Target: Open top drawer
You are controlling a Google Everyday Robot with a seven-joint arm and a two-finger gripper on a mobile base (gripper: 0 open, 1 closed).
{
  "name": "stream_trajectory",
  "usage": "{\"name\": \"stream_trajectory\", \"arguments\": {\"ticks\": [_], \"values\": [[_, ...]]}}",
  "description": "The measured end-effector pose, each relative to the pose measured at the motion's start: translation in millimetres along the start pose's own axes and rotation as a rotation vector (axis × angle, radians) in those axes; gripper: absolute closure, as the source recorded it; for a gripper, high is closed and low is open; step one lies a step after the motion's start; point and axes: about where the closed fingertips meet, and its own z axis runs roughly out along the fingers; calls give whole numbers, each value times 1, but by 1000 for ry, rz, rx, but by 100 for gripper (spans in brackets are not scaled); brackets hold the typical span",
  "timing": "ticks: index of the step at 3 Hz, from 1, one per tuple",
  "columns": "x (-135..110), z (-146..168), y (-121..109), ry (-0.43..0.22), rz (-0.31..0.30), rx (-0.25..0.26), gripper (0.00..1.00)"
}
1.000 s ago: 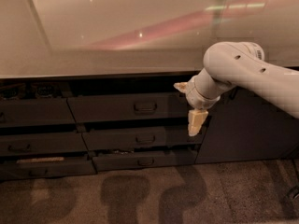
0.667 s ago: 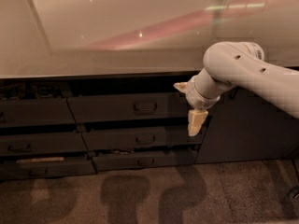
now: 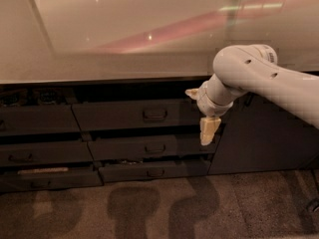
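Observation:
The top drawer (image 3: 119,114) is a wide dark grey front with a small loop handle (image 3: 155,115) at its centre, just under the counter edge. It stands pulled out a little, with a dark gap above it. My gripper (image 3: 209,131) hangs from the white arm at the drawer's right end, pointing down, to the right of the handle and apart from it.
Two lower dark drawers (image 3: 149,148) (image 3: 154,171) sit below, also slightly pulled out. More dark drawers (image 3: 35,121) stand at the left. A tall dark cabinet door (image 3: 264,133) is at the right. The pale countertop (image 3: 124,34) overhangs everything.

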Motion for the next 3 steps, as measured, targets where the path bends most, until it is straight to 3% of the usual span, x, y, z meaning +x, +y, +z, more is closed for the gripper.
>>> {"name": "stream_trajectory", "arguments": {"ticks": [1,2,3], "values": [[24,30,-10,21,36,-76,0],[54,66,-22,-21,91,-126,0],[54,66,-22,-21,91,-126,0]]}}
